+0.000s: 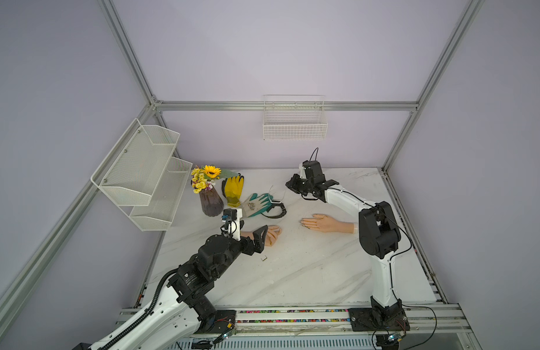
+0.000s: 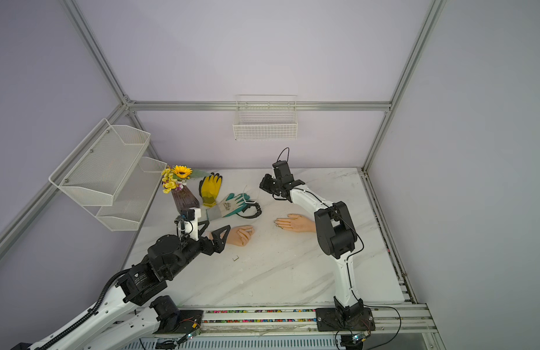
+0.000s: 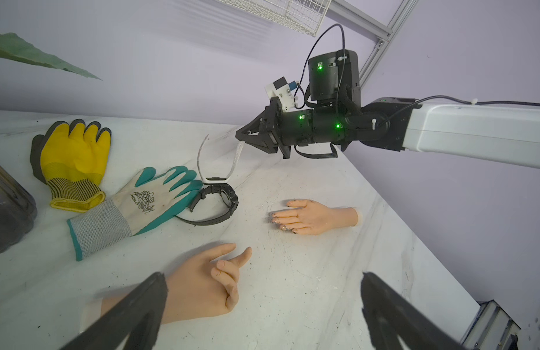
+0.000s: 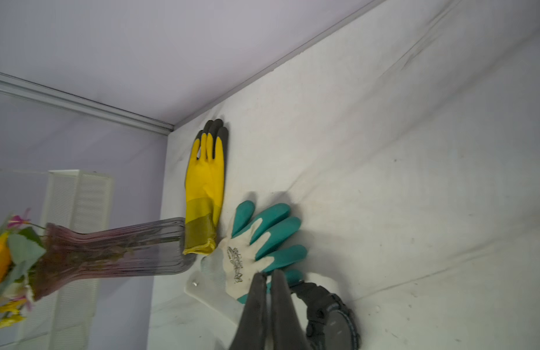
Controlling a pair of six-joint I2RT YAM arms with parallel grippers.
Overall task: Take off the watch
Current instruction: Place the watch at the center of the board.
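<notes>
White watch (image 3: 215, 181) is seen off both wrists, at 11 o'clock from the centre of the table (image 1: 308, 272) (12 taken as the back wall). One strap end is pinched in the closed tips of the right gripper (image 3: 239, 140), the other strap stands up free, and the case is hung low, on or just above the black watch (image 3: 231, 198); contact cannot be told. The black watch is laid on the table, strap undone, against the fingertips of the teal glove (image 3: 147, 203), which is spread flat at 9 o'clock of it. The yellow glove (image 3: 71, 160) is placed at 11 o'clock of the teal one, just beside it, and the vase (image 1: 211, 204) at 9 o'clock of the teal cuff. The flat mannequin hand (image 3: 311, 216) is laid palm down at 4 o'clock of the watches, apart from them, fingers pointed to 9 o'clock. The curled mannequin hand (image 3: 202, 281) is laid at 6 o'clock of the black watch. The left gripper (image 3: 264, 278) is spread wide high above that hand with nothing gripped; the hand is not touched.
</notes>
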